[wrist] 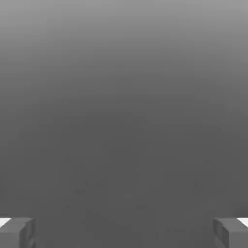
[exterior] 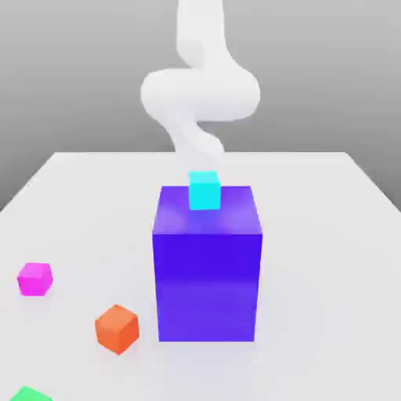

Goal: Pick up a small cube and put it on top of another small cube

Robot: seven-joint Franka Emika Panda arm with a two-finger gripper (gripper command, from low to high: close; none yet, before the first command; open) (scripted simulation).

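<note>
- Our hand [wrist: 124, 232] is spread wide w/ nothing between the fingers [wrist: 17, 232]; the hand view has just grey backdrop past them.
- Arm [exterior: 200, 94] sits behind the big blue block [exterior: 207, 266], well apart from the loose cubes.
- Cyan cube [exterior: 204, 190] rests on the blue block's top, near its middle.
- Small cubes on the counter [exterior: 329, 235]: magenta cube [exterior: 35, 279] at approx 9 o'clock of the block, orange cube [exterior: 117, 328] at 8, green cube [exterior: 31, 394] clipped at the frame corner near 7.
- We judge no pick made yet: no small cube is on another small one.
- Left: reach, grasp one, lift, stack, release.
</note>
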